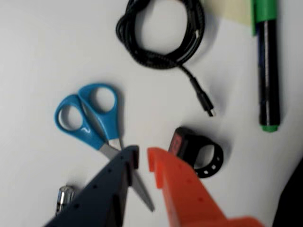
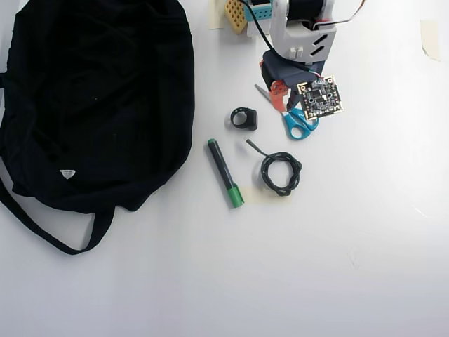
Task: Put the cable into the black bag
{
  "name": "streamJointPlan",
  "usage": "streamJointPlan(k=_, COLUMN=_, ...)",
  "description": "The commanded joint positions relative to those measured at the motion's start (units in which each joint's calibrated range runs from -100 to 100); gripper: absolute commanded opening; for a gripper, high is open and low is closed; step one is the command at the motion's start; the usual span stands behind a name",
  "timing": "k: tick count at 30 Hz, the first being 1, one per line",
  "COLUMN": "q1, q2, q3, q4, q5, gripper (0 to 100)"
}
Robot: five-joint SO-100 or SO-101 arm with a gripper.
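The cable [image 2: 280, 173] lies coiled in a loose loop right of the surface's [image 2: 351, 267] centre, with a short tail and plug pointing up-left in the overhead view. It looks light, limp and braided, so it should give a fair grip but sag and perhaps uncoil when lifted. The best hold is probably across the bundled strands on one side of the loop, not the thin tail.

Just beside it lies a green marker [image 2: 224, 173], with a small black ring-shaped object [image 2: 244, 118] and blue-handled scissors [image 2: 298, 122] nearer the top edge. The black bag [image 2: 98, 105] fills the upper-left corner, well apart from the cable.

The gripper [image 1: 142, 158] hovers over the scissor blades, its jaws a narrow gap apart and holding nothing.

The bag's mouth cannot be made out. In the wrist view the loop's top is cut off, and a small metallic thing [image 1: 65, 196] at the bottom is too blurred to identify.
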Motion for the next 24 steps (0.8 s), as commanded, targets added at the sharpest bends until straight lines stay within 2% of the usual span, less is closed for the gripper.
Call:
streamJointPlan(k=1, q1=0.0, q2=0.8, q3=-1.6, q4=-1.4, q5=0.2, gripper=11)
streamJointPlan(k=6, q1=0.0, q2=5.9, q3=-4.7, q4=-1.4, q5=0.0, gripper=25)
streamJointPlan(k=9, q1=0.4, q2=9.1, q3=-7.4, q4=-1.4, q5=0.0, gripper=29)
streamJointPlan(k=24, q1=0.8, q2=22.0, q3=-19.7, q4=-1.4, q5=-2.0, gripper=30)
